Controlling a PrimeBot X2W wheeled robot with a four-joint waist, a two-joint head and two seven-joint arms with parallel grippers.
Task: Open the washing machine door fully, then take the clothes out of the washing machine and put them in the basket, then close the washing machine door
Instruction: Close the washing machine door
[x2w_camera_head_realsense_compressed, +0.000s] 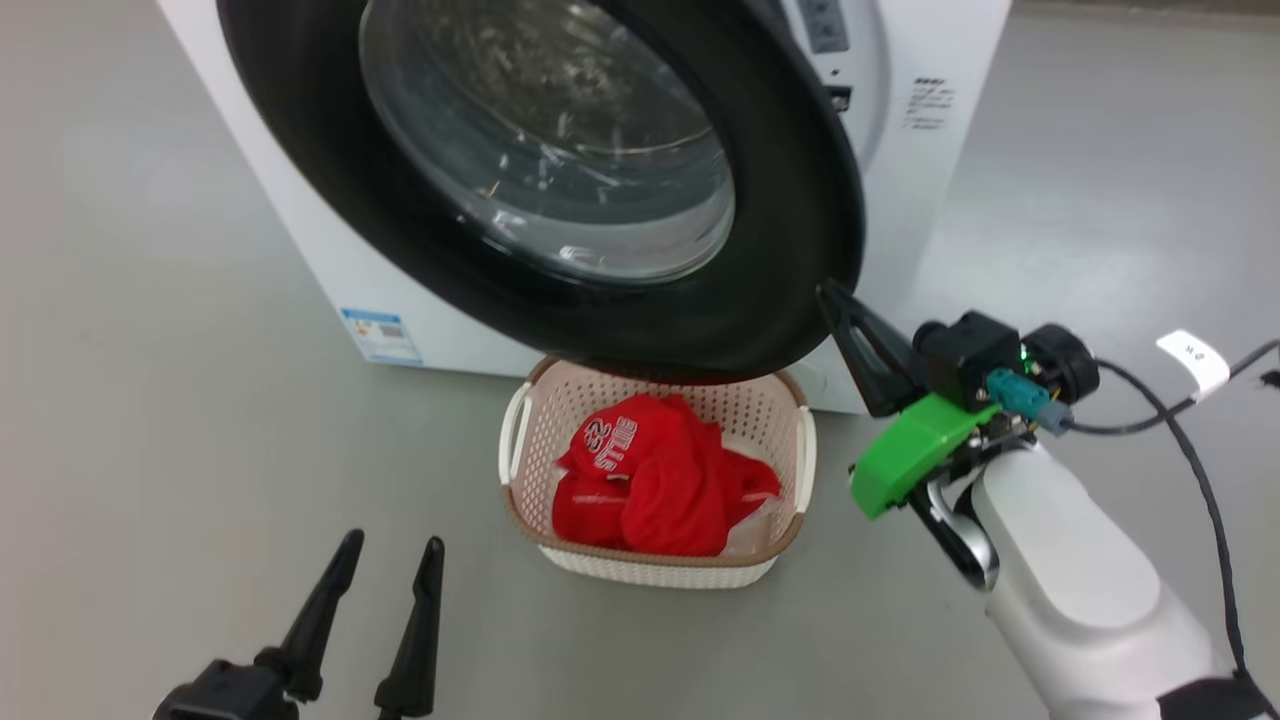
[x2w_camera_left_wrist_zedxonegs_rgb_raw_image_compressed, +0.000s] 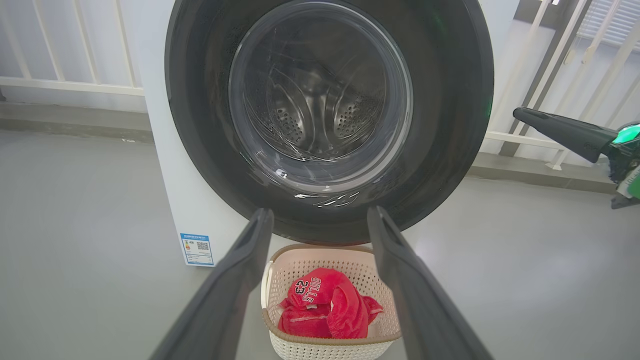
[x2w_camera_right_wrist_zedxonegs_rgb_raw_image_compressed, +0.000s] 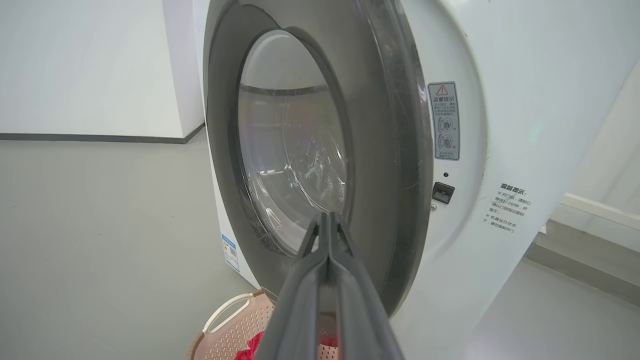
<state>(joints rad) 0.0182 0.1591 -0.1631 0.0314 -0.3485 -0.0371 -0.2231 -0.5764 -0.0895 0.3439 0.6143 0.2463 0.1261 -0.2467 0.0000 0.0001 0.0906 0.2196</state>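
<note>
The washing machine door (x2w_camera_head_realsense_compressed: 780, 200), with a black rim and a clear glass bowl, stands ajar across the front of the white washing machine (x2w_camera_head_realsense_compressed: 320, 260). Below it on the floor sits the basket (x2w_camera_head_realsense_compressed: 660, 568), and the red clothes (x2w_camera_head_realsense_compressed: 660, 480) lie in it with the white lettering facing up. My right gripper (x2w_camera_head_realsense_compressed: 828, 290) is shut with nothing in it, its tip at the door's lower right edge. The right wrist view has those shut fingers (x2w_camera_right_wrist_zedxonegs_rgb_raw_image_compressed: 327, 216) against the grey inner rim of the door (x2w_camera_right_wrist_zedxonegs_rgb_raw_image_compressed: 390, 150). My left gripper (x2w_camera_head_realsense_compressed: 392, 543) hangs open, left of the basket and near me.
A blue label (x2w_camera_head_realsense_compressed: 380, 335) is stuck low on the machine's front. A black cable with a white tag (x2w_camera_head_realsense_compressed: 1190, 360) trails from my right wrist. A white railing (x2w_camera_left_wrist_zedxonegs_rgb_raw_image_compressed: 65, 85) runs behind the machine. Grey floor surrounds the basket.
</note>
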